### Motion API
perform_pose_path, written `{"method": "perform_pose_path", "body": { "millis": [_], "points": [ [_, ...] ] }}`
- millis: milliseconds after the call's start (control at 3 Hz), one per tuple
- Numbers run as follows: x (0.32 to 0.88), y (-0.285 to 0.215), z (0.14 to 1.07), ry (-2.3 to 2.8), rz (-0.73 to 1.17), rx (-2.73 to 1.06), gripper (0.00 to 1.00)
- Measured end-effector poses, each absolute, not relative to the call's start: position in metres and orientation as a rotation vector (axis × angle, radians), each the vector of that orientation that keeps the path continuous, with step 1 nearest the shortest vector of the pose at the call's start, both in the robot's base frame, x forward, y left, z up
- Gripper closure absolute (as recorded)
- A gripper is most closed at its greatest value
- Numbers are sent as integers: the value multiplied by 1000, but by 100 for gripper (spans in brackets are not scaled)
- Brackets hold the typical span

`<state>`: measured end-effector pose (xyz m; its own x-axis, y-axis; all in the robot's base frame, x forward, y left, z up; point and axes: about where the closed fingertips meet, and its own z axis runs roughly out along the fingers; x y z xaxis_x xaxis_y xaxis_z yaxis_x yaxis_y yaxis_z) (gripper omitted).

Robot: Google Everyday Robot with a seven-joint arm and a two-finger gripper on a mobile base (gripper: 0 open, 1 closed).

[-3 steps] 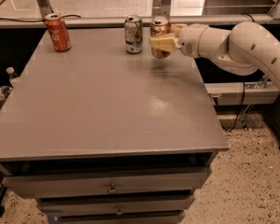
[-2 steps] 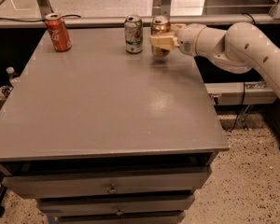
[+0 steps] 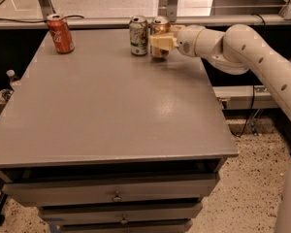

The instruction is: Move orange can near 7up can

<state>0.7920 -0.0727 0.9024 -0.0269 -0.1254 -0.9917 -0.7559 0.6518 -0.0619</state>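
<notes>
The orange can [image 3: 159, 26] stands upright near the table's far edge, close to the right of the 7up can [image 3: 138, 35], which is white and green with a silver top. My gripper [image 3: 159, 41] reaches in from the right and is opening around the orange can, its pale fingers [image 3: 161, 41] wrapped across the can's middle. The can's lower half is partly hidden by the fingers. The two cans stand close side by side; I cannot tell whether they touch.
A red cola can [image 3: 60, 33] stands at the far left of the grey table [image 3: 106, 110]. Drawers sit under the table's front edge. My arm [image 3: 242, 52] spans the far right. A rail and cables run behind the table.
The gripper with the orange can has shifted a little left, closer to the 7up can. The other cans have not moved.
</notes>
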Motion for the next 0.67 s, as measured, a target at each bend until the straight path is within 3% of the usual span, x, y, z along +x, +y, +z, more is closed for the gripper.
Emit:
{"method": "perform_pose_path", "body": {
  "millis": [667],
  "points": [
    [796, -61, 884, 1597, 638, -752, 36]
  ]
}}
